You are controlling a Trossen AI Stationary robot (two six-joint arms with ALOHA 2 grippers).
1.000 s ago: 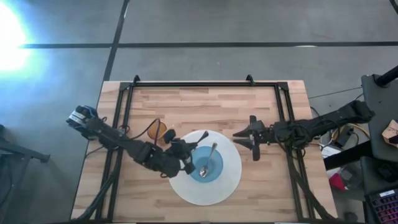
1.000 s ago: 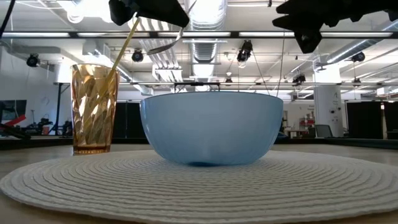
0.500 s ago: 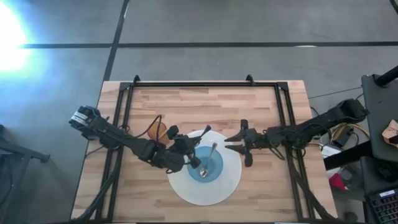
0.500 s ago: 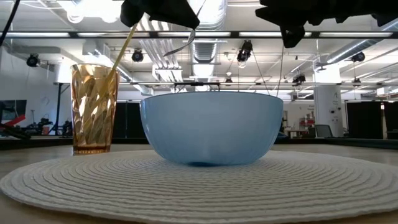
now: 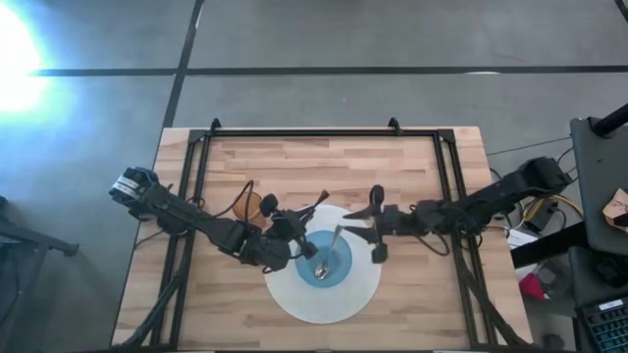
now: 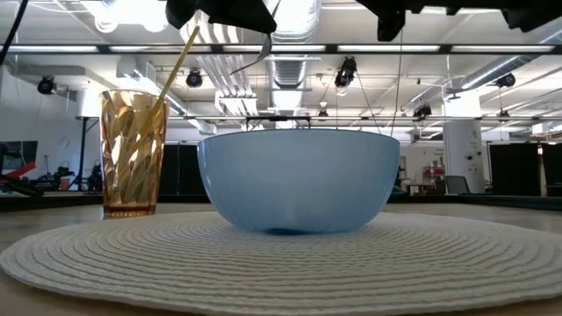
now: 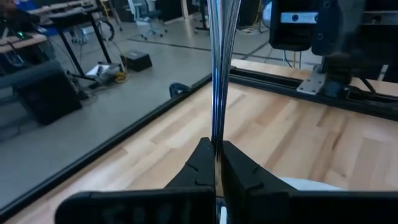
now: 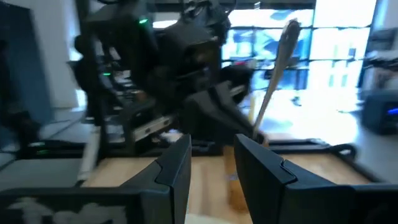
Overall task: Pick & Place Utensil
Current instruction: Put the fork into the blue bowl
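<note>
Blue bowl (image 5: 327, 260) holds a spoon (image 5: 330, 249); amber cup (image 6: 132, 153) a straw (image 6: 176, 67)

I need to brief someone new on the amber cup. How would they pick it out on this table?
Start at the round white placemat in the middle of the wooden table. The blue bowl sits on it; the amber cup stands just off the mat's edge, on the left arm's side. It is the only see-through, ribbed tumbler, with a thin gold stick leaning out of it.
</note>
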